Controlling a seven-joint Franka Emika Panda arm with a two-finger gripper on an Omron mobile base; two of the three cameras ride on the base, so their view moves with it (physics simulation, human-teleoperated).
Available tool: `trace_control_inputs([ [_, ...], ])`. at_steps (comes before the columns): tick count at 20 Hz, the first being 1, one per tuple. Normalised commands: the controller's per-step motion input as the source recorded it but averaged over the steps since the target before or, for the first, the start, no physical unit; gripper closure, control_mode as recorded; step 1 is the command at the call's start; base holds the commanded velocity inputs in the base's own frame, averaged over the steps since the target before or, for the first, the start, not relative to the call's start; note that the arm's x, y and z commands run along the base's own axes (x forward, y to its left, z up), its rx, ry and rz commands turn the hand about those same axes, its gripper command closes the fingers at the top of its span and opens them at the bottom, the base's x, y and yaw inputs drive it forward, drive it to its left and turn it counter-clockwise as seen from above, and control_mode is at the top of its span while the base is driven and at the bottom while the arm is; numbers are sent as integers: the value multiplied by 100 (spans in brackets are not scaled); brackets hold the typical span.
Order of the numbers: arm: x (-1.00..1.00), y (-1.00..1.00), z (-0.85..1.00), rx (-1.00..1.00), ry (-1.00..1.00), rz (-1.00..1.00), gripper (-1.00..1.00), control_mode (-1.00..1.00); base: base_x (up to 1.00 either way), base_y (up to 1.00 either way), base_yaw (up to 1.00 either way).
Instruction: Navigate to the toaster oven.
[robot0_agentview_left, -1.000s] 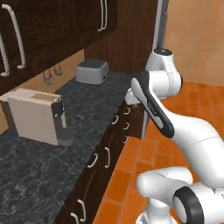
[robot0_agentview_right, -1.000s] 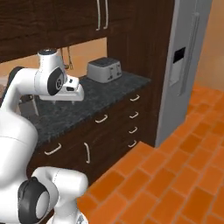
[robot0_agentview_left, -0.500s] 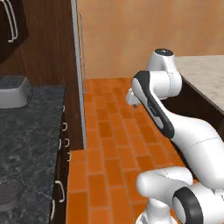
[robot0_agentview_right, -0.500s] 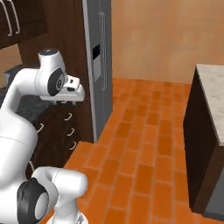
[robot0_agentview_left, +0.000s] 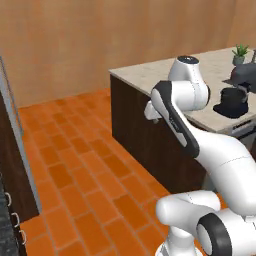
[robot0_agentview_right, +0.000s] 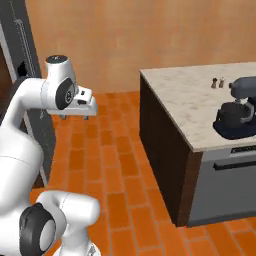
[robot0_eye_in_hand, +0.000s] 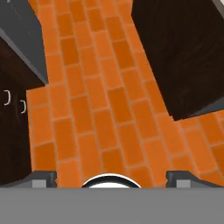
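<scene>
**Base mid-floor, target not yet placed**

Near: hand (robot0_agentview_right: 80, 103) carried high over the brick floor (robot0_eye_in_hand: 109, 109), fingers (robot0_eye_in_hand: 43, 178) spread wide, nothing between them. Dark cabinet (robot0_eye_in_hand: 13, 131) with small ring pulls just left of the base.

Middle: island counter (robot0_agentview_right: 190, 95) on the right, with a dark mixer (robot0_agentview_right: 234, 112) on its near part. Grey front (robot0_agentview_right: 230, 175) with a bar handle built in below it; judged a fixed appliance, not the target.

Far: fridge (robot0_agentview_right: 25, 75) on the left, plain tan wall (robot0_agentview_right: 125, 35) behind.

Toaster oven: its place cannot be told from here.

To do this well: turn the base until a counter-top grey box with a wide dark glass door comes into the base views, then drive. Keep to the open brick lane, clear of the island corner and the cabinet. Hold the arm tucked and high. Stop square to the door.
</scene>
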Motion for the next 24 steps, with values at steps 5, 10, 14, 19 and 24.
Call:
trace_control_inputs([
  [5,0,0,0,0,0,0,-100,100,69,0,-67],
  [10,0,0,0,0,0,0,-100,100,42,-12,-71],
  [14,0,0,0,0,0,0,-100,100,10,-11,-82],
  [19,0,0,0,0,0,0,-100,100,23,-4,-80],
  [24,0,0,0,0,0,0,-100,100,53,-1,-71],
])
